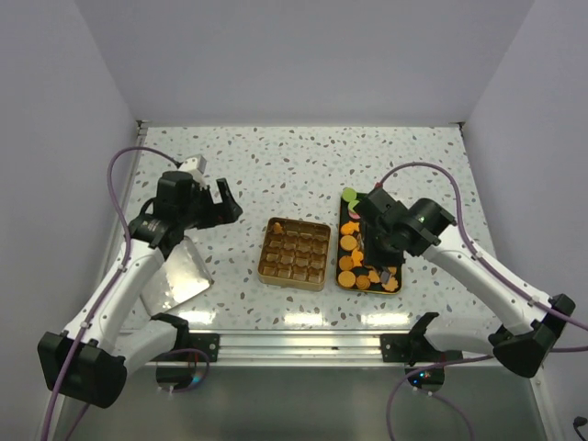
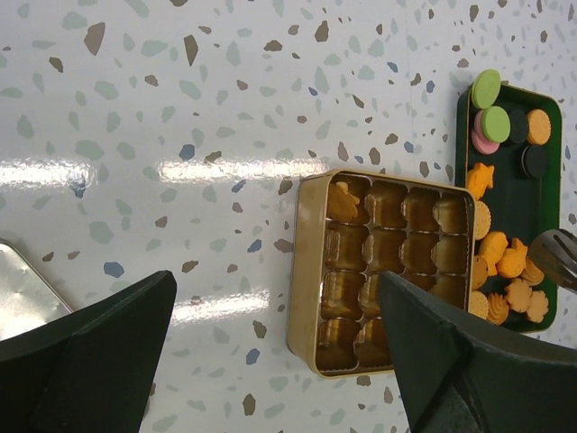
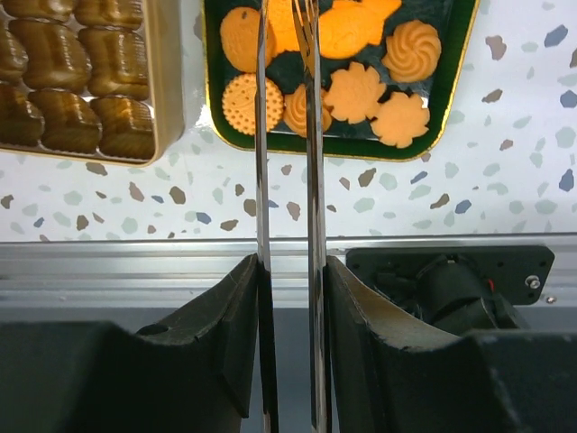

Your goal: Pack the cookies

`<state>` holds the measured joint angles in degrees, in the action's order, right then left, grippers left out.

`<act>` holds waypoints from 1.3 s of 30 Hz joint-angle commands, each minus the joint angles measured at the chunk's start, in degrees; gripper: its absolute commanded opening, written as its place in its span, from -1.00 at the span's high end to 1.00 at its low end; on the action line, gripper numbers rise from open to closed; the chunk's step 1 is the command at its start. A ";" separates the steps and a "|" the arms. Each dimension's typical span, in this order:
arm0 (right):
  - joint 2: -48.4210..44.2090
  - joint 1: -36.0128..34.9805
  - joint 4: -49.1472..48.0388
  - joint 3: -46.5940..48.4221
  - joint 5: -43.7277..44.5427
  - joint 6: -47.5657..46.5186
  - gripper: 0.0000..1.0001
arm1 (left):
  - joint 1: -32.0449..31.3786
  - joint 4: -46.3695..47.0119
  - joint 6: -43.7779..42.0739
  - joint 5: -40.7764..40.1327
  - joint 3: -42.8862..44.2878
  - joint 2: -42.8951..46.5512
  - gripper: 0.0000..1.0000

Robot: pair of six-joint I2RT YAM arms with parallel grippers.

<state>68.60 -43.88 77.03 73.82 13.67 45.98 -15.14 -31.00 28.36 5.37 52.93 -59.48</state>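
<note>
Several orange cookies [image 1: 349, 262] [image 2: 505, 257] [image 3: 361, 90], round and flower-shaped, lie in a dark green tray [image 1: 342, 223] [image 2: 527, 198] [image 3: 451, 90]. Left of it stands a gold tin [image 1: 265, 250] [image 2: 302, 271] [image 3: 167, 81] divided into cells. My right gripper [image 1: 377, 241] [image 3: 290, 266] is shut on metal tongs [image 3: 313, 135] [image 2: 554, 257], whose blades reach over the tray's near cookies. Whether a cookie sits between the blade tips I cannot tell. My left gripper [image 1: 225, 202] [image 2: 275, 307] hangs open and holds nothing, above the table just left of the tin.
A silver tin lid [image 1: 184, 276] [image 2: 18, 289] lies under the left arm. Green and pink macarons [image 2: 489, 113] and dark round biscuits [image 2: 534, 161] fill the tray's far end. An aluminium rail [image 3: 180, 257] runs along the table's near edge.
</note>
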 commanded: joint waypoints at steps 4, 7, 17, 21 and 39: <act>-4.26 0.20 4.00 -3.77 0.13 4.12 0.28 | -0.24 2.97 -1.90 1.93 2.09 -0.11 -1.00; -4.44 0.20 5.67 -4.12 0.65 4.74 0.26 | -0.16 2.97 -1.99 2.02 1.39 0.24 -1.00; -3.29 0.37 7.69 -6.76 1.62 6.23 0.00 | -0.24 2.62 -1.82 1.93 -0.89 2.27 -1.00; -4.00 2.48 6.73 -8.16 1.01 6.67 -0.01 | -0.24 2.62 -1.82 1.84 -1.33 2.53 -1.00; -1.37 11.10 -3.47 -9.84 -2.42 4.92 0.05 | -0.24 2.79 -3.13 2.11 -0.19 0.60 -1.00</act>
<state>65.87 -32.97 75.79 61.58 10.94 50.54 -15.14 -30.46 26.89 7.05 51.64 -58.57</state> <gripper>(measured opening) 0.483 0.997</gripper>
